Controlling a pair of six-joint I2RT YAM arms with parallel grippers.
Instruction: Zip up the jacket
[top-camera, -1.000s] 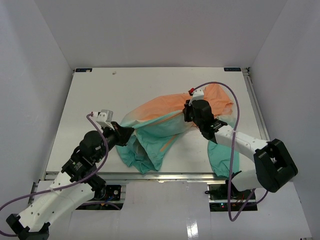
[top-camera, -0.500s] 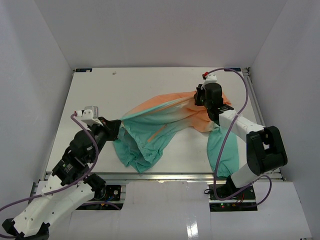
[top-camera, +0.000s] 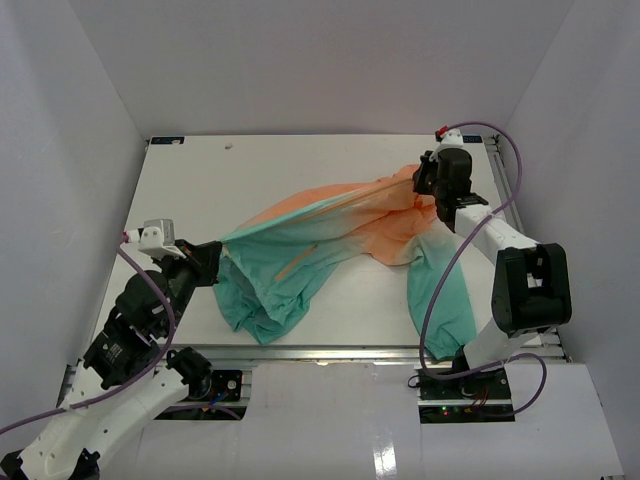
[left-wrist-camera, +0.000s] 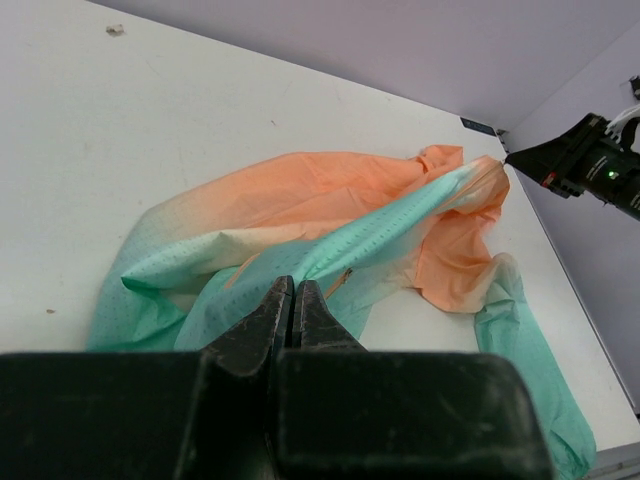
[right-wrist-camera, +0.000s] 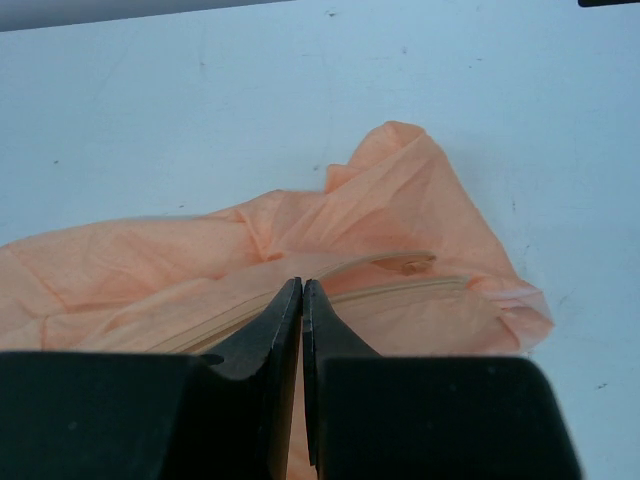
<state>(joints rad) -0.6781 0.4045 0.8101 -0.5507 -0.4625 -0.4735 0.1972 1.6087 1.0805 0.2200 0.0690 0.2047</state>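
Jacket (top-camera: 330, 235) lies stretched across the bench (top-camera: 250, 170), left jaws clamped on its teal end, right jaws clamped on its orange end; front looks unfastened, so all zipping is judged outstanding.

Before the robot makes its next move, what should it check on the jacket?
1. Left tool shut on the jacket at its teal end: ok.
2. Right tool shut on the orange end: ok.
3. Edge pulled straight between both tools: ok.
4. Rest of the jacket lying flat on the table: not ok, it is bunched and folded.
5. Zipper seam halves lined up: cannot tell.
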